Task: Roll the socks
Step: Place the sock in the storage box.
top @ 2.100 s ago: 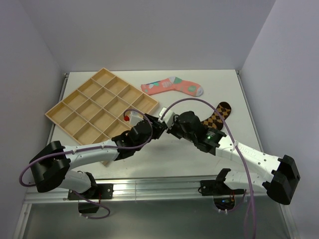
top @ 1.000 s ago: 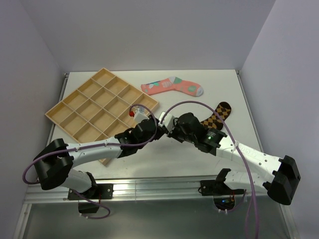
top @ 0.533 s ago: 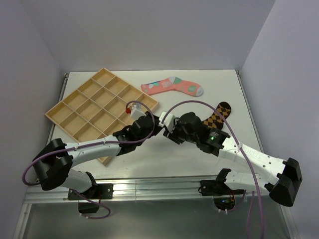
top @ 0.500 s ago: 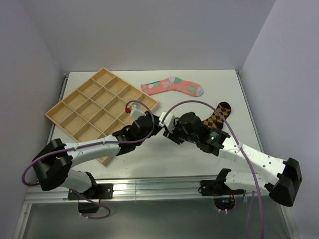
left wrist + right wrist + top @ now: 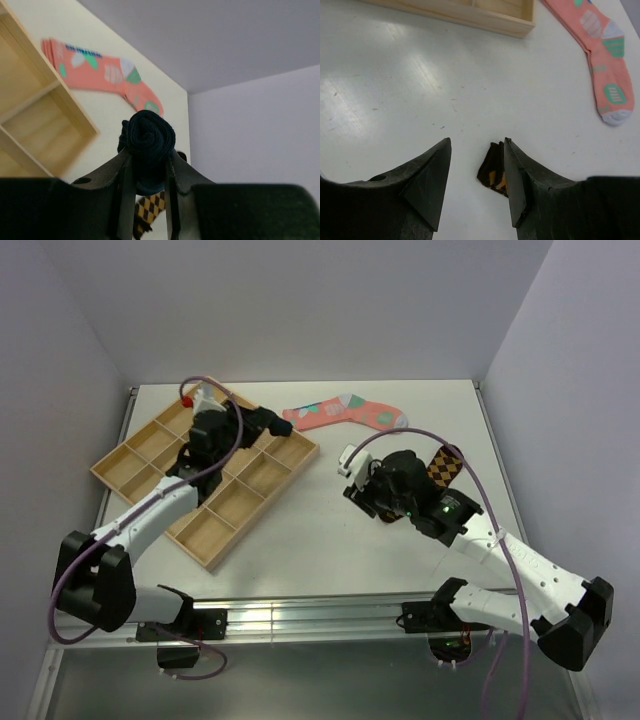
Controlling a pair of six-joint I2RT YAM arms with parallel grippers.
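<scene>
Currently you are viewing: left hand [image 5: 148,156] clamping rolled navy sock [image 5: 148,137] over tray [image 5: 150,445]; right hand [image 5: 476,145] gaping apart above bench [image 5: 395,75] beside diamond-patterned sock [image 5: 495,173]; pink sock [image 5: 600,60] lying flat.

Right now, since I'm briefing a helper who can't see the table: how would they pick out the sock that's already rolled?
Find the wooden compartment tray on the left of the table; the left gripper hangs above its far edge. Pinched in its jaws is the navy sock, a dark roll, while the pink sock and the diamond-patterned sock lie flat.
</scene>
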